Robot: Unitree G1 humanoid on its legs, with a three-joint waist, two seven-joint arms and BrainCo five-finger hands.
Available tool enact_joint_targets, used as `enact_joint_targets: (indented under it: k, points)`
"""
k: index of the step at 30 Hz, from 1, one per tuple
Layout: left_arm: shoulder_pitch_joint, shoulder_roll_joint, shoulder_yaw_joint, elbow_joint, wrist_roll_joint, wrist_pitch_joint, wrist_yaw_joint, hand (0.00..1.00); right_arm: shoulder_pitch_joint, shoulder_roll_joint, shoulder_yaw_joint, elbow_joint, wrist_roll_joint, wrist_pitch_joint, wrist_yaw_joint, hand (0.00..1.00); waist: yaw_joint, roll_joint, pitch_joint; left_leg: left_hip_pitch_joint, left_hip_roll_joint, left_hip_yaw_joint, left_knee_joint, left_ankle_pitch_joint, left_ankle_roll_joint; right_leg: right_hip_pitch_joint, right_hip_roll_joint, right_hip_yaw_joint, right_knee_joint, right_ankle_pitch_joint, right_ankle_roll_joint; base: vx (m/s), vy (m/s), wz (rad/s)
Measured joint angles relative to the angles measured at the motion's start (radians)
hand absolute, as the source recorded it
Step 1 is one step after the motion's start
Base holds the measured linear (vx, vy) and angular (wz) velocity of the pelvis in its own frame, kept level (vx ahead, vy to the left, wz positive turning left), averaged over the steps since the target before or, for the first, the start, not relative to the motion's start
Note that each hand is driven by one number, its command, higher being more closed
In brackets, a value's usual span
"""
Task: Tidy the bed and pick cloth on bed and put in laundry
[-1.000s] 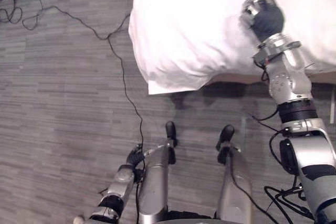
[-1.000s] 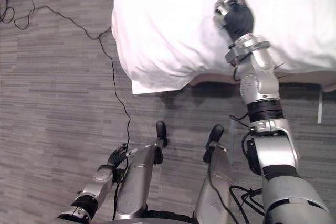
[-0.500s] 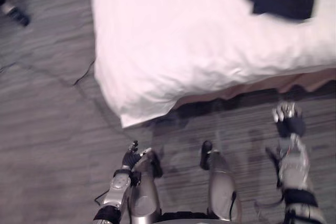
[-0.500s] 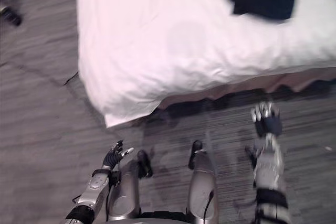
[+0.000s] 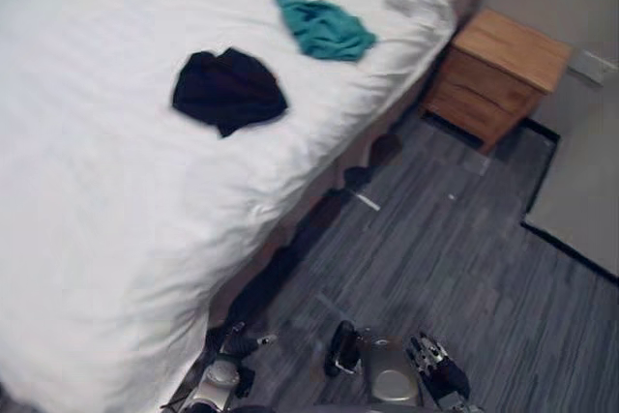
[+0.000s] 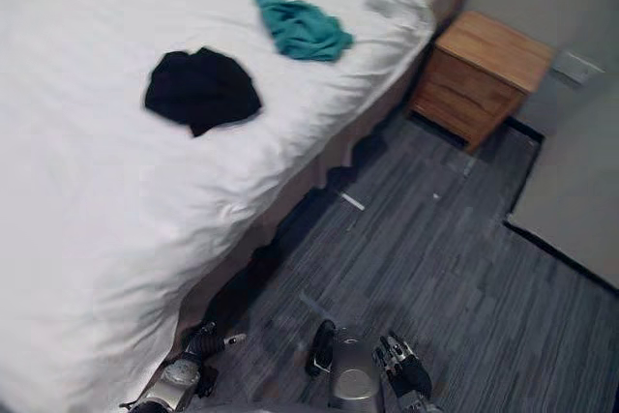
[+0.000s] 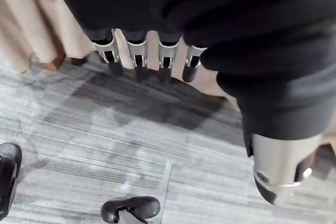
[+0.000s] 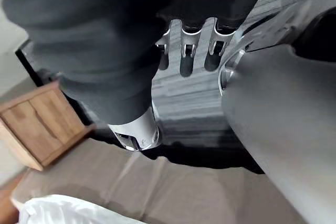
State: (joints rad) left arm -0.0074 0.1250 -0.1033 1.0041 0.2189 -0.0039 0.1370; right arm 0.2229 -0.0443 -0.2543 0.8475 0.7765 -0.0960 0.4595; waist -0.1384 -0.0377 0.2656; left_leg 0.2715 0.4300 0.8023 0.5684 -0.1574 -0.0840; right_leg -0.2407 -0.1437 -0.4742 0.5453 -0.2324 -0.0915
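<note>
Left hand [image 5: 235, 344] and right hand [image 5: 436, 375] hang low, fingers released, nothing held; both moving while lining up along the bed [image 5: 87, 200]. Black cloth [image 5: 229, 91] lies on the bed well ahead of the fingers, with teal cloth [image 5: 324, 31] farther beyond. Neither is picked up yet.
</note>
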Motion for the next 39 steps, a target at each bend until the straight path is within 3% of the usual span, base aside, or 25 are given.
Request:
enact_joint_targets:
  k: [1,2,3,4,6,7,10,12,13,14,15,16,17,20,22,24,25,26,29,31,34,36,37,38,39]
  points:
    - [0.02,-0.009,0.018,0.007,-0.012,-0.001,0.015,0.0,-0.002,-0.014,0.023,0.003,-0.031,-0.017,-0.001,0.0,0.022,0.007,-0.006,-0.086,0.033,-0.173,0.188,0.128,0.129,0.011,0.055,0.078,-0.027,-0.011,-0.014,0.24,-0.245,-2.0]
    - [0.034,-0.025,0.056,-0.004,-0.044,-0.002,0.035,0.0,-0.003,-0.023,0.05,0.002,-0.055,-0.032,0.0,0.0,0.041,0.021,-0.015,-0.176,0.039,-0.304,0.323,0.203,0.125,0.016,0.097,0.136,-0.064,0.0,-0.019,0.28,-0.132,-2.31]
    - [0.032,-0.029,0.087,-0.011,-0.072,-0.005,0.057,0.0,-0.023,-0.043,0.084,0.016,-0.087,-0.045,0.001,0.0,0.059,0.04,-0.02,-0.295,0.002,-0.44,0.503,0.09,0.056,0.026,0.149,0.217,-0.107,0.02,-0.037,0.31,-0.03,-2.38]
    - [0.027,-0.015,0.115,-0.013,-0.109,-0.007,0.074,0.0,-0.052,-0.057,0.109,0.048,-0.128,-0.058,0.002,0.0,0.066,0.043,-0.021,-0.396,-0.079,-0.542,0.578,-0.007,0.046,0.056,0.18,0.297,-0.139,0.029,-0.039,0.28,0.02,-2.26]
    - [0.03,0.009,0.125,-0.013,-0.148,-0.017,0.083,0.0,-0.065,-0.061,0.132,0.091,-0.19,-0.081,0.01,0.0,0.082,0.026,-0.014,-0.451,-0.171,-0.608,0.438,-0.071,0.038,0.112,0.202,0.385,-0.174,0.037,-0.016,0.27,0.035,-1.97]
    - [0.043,0.014,0.148,-0.012,-0.15,-0.033,0.079,0.0,-0.076,-0.063,0.151,0.119,-0.243,-0.095,0.02,0.0,0.1,0.029,-0.014,-0.475,-0.242,-0.667,0.172,-0.089,0.003,0.144,0.22,0.477,-0.197,0.026,0.001,0.32,0.084,-1.91]
    - [0.069,0.005,0.166,-0.008,-0.146,-0.052,0.082,0.0,-0.085,-0.075,0.156,0.119,-0.323,-0.116,0.023,0.0,0.121,0.049,-0.024,-0.554,-0.297,-0.789,-0.162,-0.058,-0.052,0.165,0.239,0.582,-0.191,-0.03,0.003,0.39,0.183,-1.71]
    - [0.083,0.003,0.159,0.011,-0.133,-0.043,0.086,0.0,-0.068,-0.085,0.179,0.117,-0.355,-0.139,0.012,0.0,0.145,0.044,-0.04,-0.565,-0.323,-0.817,-0.123,-0.032,-0.013,0.171,0.215,0.58,-0.128,-0.108,0.031,0.42,0.297,-1.28]
    - [0.09,0.009,0.15,0.019,-0.126,-0.034,0.086,0.0,-0.056,-0.083,0.199,0.115,-0.356,-0.142,-0.002,0.0,0.155,0.033,-0.054,-0.557,-0.332,-0.81,-0.099,-0.024,0.005,0.171,0.201,0.577,-0.102,-0.134,0.053,0.56,0.367,-1.25]
    - [0.1,0.039,0.137,0.034,-0.119,-0.015,0.086,0.0,-0.051,-0.064,0.242,0.109,-0.356,-0.144,-0.021,0.0,0.155,-0.018,-0.073,-0.519,-0.359,-0.758,-0.086,-0.07,0.036,0.129,0.126,0.522,0.063,-0.16,0.105,0.57,0.301,-0.77]
    - [0.085,0.062,0.125,0.052,-0.112,-0.003,0.086,0.0,-0.056,-0.045,0.266,0.107,-0.353,-0.152,-0.031,0.0,0.134,-0.068,-0.073,-0.477,-0.393,-0.754,-0.098,-0.101,0.066,0.057,0.064,0.44,0.249,-0.102,0.115,0.56,0.254,-0.42]
    - [0.077,0.074,0.105,0.062,-0.111,0.001,0.086,0.0,-0.058,-0.037,0.264,0.102,-0.349,-0.165,-0.04,0.0,0.12,-0.074,-0.067,-0.435,-0.401,-0.75,-0.115,-0.106,0.071,0.017,0.039,0.416,0.355,-0.019,0.111,0.65,0.232,0.03]
    - [0.068,0.074,0.092,0.068,-0.112,0.005,0.084,0.0,-0.061,-0.046,0.265,0.102,-0.346,-0.176,-0.042,0.0,0.105,-0.058,-0.057,-0.351,-0.393,-0.74,-0.154,-0.123,0.088,-0.002,0.032,0.391,0.409,-0.03,0.099,0.54,0.167,0.03]
    - [0.045,0.056,0.069,0.065,-0.112,0.0,0.08,0.0,-0.063,-0.067,0.293,0.094,-0.355,-0.2,-0.037,0.0,0.098,-0.009,-0.053,-0.188,-0.322,-0.741,-0.275,-0.135,0.096,-0.013,0.096,0.264,0.132,-0.099,0.087,0.6,0.112,0.02]
    - [0.002,0.053,0.064,0.064,-0.116,-0.001,0.076,0.0,-0.063,-0.081,0.304,0.066,-0.368,-0.209,-0.04,0.0,0.091,-0.005,-0.052,-0.158,-0.303,-0.746,-0.297,-0.144,0.08,-0.098,0.114,0.29,-0.13,0.005,0.114,0.59,0.041,0.2]
    - [-0.002,0.045,0.066,0.065,-0.129,0.0,0.066,0.0,-0.067,-0.081,0.302,0.053,-0.394,-0.21,-0.043,0.0,0.088,-0.005,-0.05,-0.116,-0.299,-0.746,-0.282,-0.182,0.04,-0.119,0.103,0.332,-0.218,0.132,0.121,0.58,-0.07,0.2]
    - [0.013,0.042,0.068,0.065,-0.148,0.002,0.065,0.0,-0.088,-0.082,0.304,0.057,-0.416,-0.203,-0.048,0.0,0.09,0.007,-0.047,-0.092,-0.276,-0.748,-0.225,-0.197,0.03,-0.104,0.105,0.316,-0.162,0.189,0.086,0.6,-0.127,0.13]
    - [0.014,0.041,0.068,0.065,-0.151,0.003,0.065,0.0,-0.093,-0.082,0.304,0.058,-0.419,-0.2,-0.05,0.0,0.091,0.012,-0.048,-0.096,-0.271,-0.748,-0.211,-0.197,0.03,-0.103,0.107,0.314,-0.155,0.182,0.087,0.57,-0.167,0.15]
    - [0.004,0.016,0.085,0.059,-0.19,0.016,0.057,0.0,-0.154,-0.102,0.315,0.091,-0.45,-0.16,-0.089,0.0,0.098,0.057,-0.03,-0.308,-0.194,-0.753,0.252,-0.009,0.002,-0.006,0.14,0.267,-0.161,0.082,0.051,0.52,-0.153,0.36]
    - [0.008,0.01,0.116,0.048,-0.187,0.001,0.058,0.0,-0.171,-0.12,0.31,0.13,-0.485,-0.16,-0.083,0.0,0.113,0.087,-0.002,-0.439,-0.176,-0.754,0.479,-0.052,0.051,0.183,0.157,0.232,-0.26,0.053,0.041,0.67,-0.088,0.5]
    - [0.026,0.018,0.142,0.026,-0.19,-0.019,0.056,0.0,-0.158,-0.116,0.3,0.117,-0.529,-0.167,-0.08,0.0,0.143,0.043,0.01,-0.499,-0.275,-0.574,0.213,-0.112,0.037,0.385,0.089,0.173,-0.366,0.033,0.074,0.54,-0.058,0.49]
    - [0.032,0.005,0.142,0.015,-0.19,-0.034,0.058,0.0,-0.144,-0.122,0.299,0.09,-0.557,-0.168,-0.082,0.0,0.153,0.05,-0.001,-0.528,-0.305,-0.327,-0.044,-0.05,0.002,0.467,0.076,0.091,-0.428,-0.012,0.132,0.45,-0.017,0.54]
    - [0.035,-0.005,0.142,0.017,-0.189,-0.039,0.06,0.0,-0.145,-0.123,0.301,0.085,-0.56,-0.167,-0.083,0.0,0.153,0.056,-0.004,-0.53,-0.3,-0.251,-0.097,-0.007,0.014,0.495,0.084,0.066,-0.443,-0.033,0.146,0.64,0.009,0.88]
    - [0.048,0.003,0.148,0.018,-0.189,-0.046,0.062,0.0,-0.136,-0.105,0.304,0.082,-0.566,-0.161,-0.085,0.0,0.155,0.038,-0.021,-0.511,-0.296,-0.093,-0.105,-0.035,0.229,0.544,0.085,0.016,-0.447,-0.063,0.174,0.57,0.008,1.06]
    - [0.05,0.012,0.161,0.018,-0.19,-0.042,0.062,0.0,-0.137,-0.086,0.305,0.073,-0.571,-0.165,-0.084,0.0,0.154,0.016,-0.043,-0.514,-0.305,-0.076,-0.081,-0.085,0.278,0.538,0.062,-0.012,-0.385,-0.086,0.212,0.71,0.008,1.01]
